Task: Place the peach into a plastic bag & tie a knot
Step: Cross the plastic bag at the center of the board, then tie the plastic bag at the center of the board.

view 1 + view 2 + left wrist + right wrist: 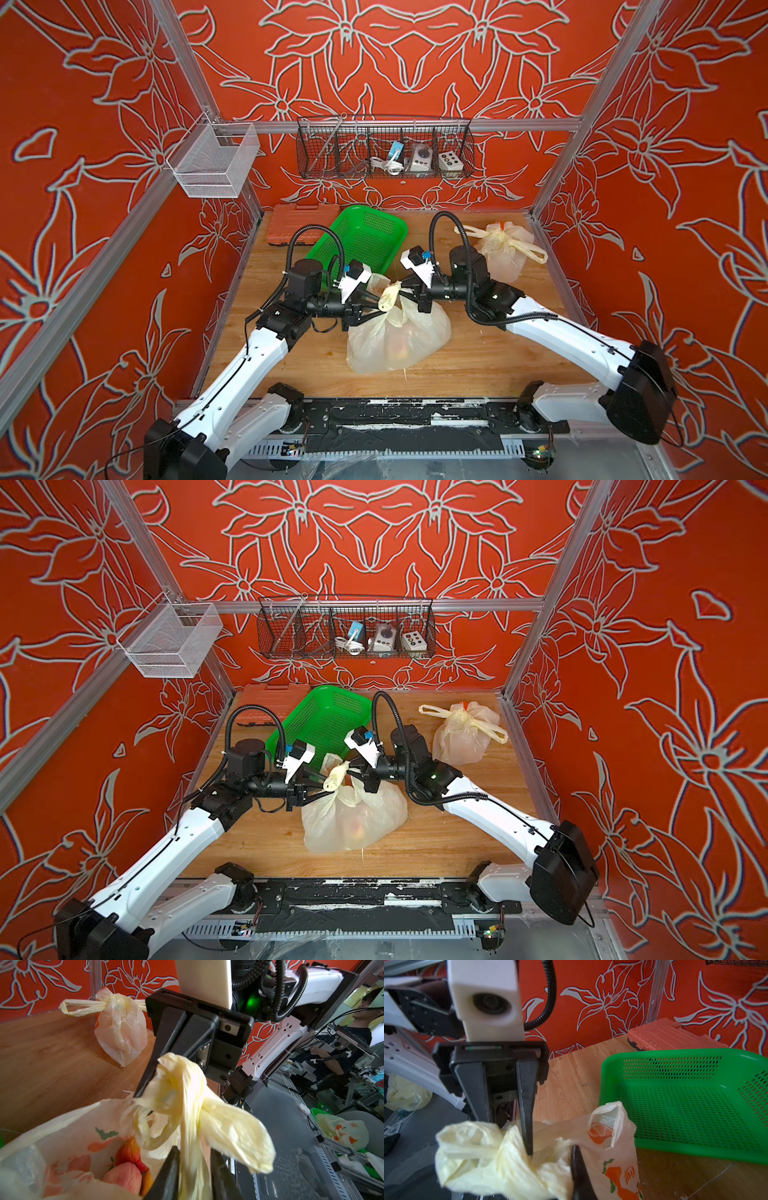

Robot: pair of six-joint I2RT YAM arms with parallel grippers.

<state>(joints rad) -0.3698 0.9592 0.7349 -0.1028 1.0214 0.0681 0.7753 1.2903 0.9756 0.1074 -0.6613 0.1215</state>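
Observation:
The pale yellow plastic bag (399, 336) lies mid-table, and the peach (124, 1176) shows through its open side. Its two handles (176, 1093) are twisted together into a loose loop above it. My left gripper (194, 1149) is open: its jaws stand a little apart on either side of one handle strand, which hangs loose between them. My right gripper (572, 1150) faces it from the other side and is shut on the bag's other handle (550, 1159). In both top views the two grippers meet over the bag's neck (336, 775).
A green basket (361, 239) lies tilted just behind the grippers. A second bag, tied (503, 249), sits at the back right. An orange tool case (299, 222) lies at the back left. A wire basket (384, 149) and a white mesh basket (214, 160) hang on the frame.

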